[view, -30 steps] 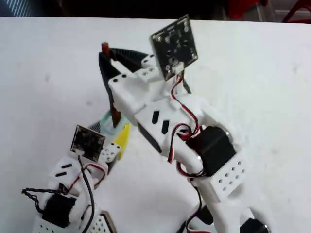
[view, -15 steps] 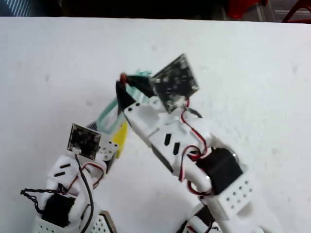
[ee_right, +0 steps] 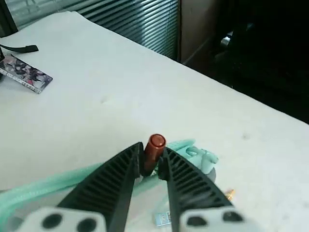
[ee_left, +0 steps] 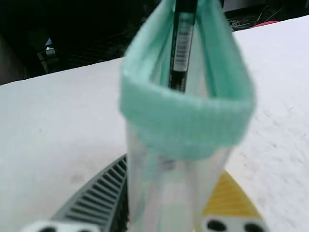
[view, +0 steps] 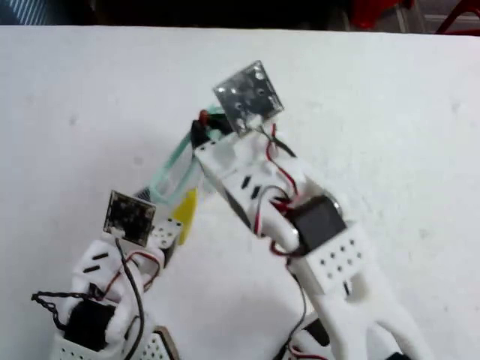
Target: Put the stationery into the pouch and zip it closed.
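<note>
The clear pouch with a mint-green rim (ee_left: 186, 118) stands with its mouth open, and my left gripper (ee_left: 171, 181) is shut on its lower part between a grey finger (ee_left: 99, 198) and a yellow finger (ee_left: 227, 195). A black pen (ee_left: 181, 43) sticks up inside it. In the high view the pouch (view: 171, 169) runs from my left gripper (view: 174, 206) toward my right gripper (view: 201, 129). My right gripper (ee_right: 150, 153) is shut on a red-brown pen (ee_right: 154, 145), held upright just over the pouch rim (ee_right: 43, 191) beside the zipper pull (ee_right: 200, 157).
A small printed card (ee_right: 26, 75) and a black strap (ee_right: 19, 48) lie on the white table (view: 390, 112) beyond the pouch. The table's far edge (view: 112, 28) meets a dark background. Open white surface surrounds both arms.
My right gripper has swung the red-brown pen from lying slanted to standing upright and lowered it over the pouch. The left arm has held still.
</note>
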{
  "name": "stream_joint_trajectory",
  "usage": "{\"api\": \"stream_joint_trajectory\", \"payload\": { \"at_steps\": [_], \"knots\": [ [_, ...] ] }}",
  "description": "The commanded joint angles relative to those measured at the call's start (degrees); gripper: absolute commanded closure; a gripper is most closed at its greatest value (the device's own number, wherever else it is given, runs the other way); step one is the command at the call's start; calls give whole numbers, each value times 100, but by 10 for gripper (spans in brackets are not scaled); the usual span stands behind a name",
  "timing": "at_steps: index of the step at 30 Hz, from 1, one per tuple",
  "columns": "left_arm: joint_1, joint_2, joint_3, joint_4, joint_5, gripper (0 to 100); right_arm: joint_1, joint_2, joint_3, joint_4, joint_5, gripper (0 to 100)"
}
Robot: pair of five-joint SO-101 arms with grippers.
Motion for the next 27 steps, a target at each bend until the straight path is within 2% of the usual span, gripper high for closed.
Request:
{"api": "stream_joint_trajectory", "payload": {
  "at_steps": [1,3,11,15,22,24,27],
  "knots": [
    [-48,48,-202,35,79,815,145,391,-105,40,-791,982],
    [-48,48,-202,35,79,815,84,514,-404,259,-1187,982],
    [-48,48,-193,18,79,815,-321,743,-1609,1446,-1582,982],
    [-48,48,-193,18,79,815,-655,857,-1618,1516,-1574,981],
    [-48,48,-193,18,79,815,-716,796,-1802,1587,-1574,979],
    [-48,48,-193,18,79,815,-716,910,-1802,1604,-1565,940],
    [-48,48,-193,18,79,815,-690,1033,-1829,1719,-1565,796]
  ]
}}
